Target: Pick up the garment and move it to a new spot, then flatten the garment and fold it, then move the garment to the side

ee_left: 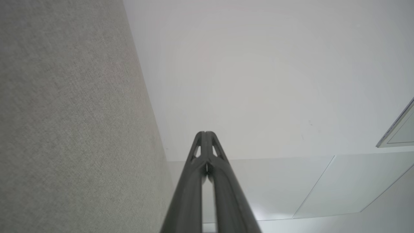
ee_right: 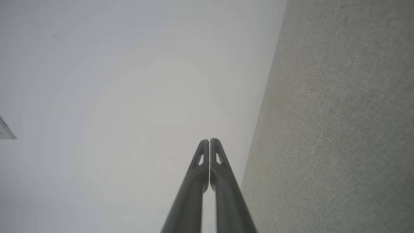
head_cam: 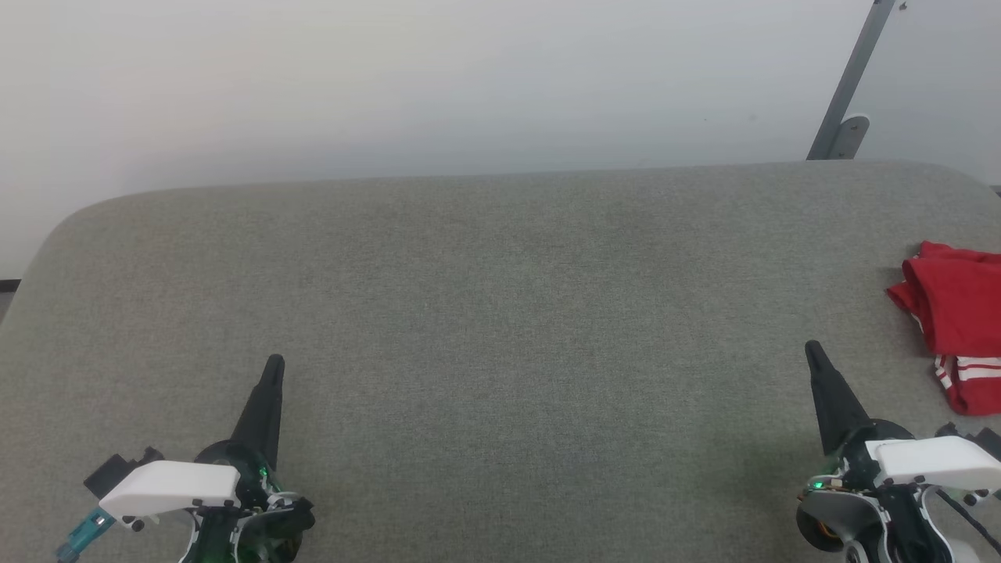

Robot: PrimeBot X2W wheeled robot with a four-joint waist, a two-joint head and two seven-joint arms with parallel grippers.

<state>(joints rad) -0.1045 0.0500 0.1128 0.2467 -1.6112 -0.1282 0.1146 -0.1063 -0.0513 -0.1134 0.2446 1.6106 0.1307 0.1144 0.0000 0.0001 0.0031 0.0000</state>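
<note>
The garment (head_cam: 960, 317), red with a strip of red-and-white trim, lies folded at the right edge of the grey fabric surface (head_cam: 500, 313), partly cut off by the head view's border. My right gripper (head_cam: 813, 349) is shut and empty, low at the right, a little left of and nearer than the garment, not touching it. My left gripper (head_cam: 274, 363) is shut and empty at the lower left, far from the garment. In the wrist views the left gripper (ee_left: 205, 133) and right gripper (ee_right: 209, 140) each show both fingers pressed together, pointing toward the pale wall.
A white wall (head_cam: 469, 78) rises behind the surface's rounded far edge. A grey metal strut with a bracket (head_cam: 848, 94) leans against the wall at the far right. Pale panels (ee_left: 307, 184) appear in the left wrist view.
</note>
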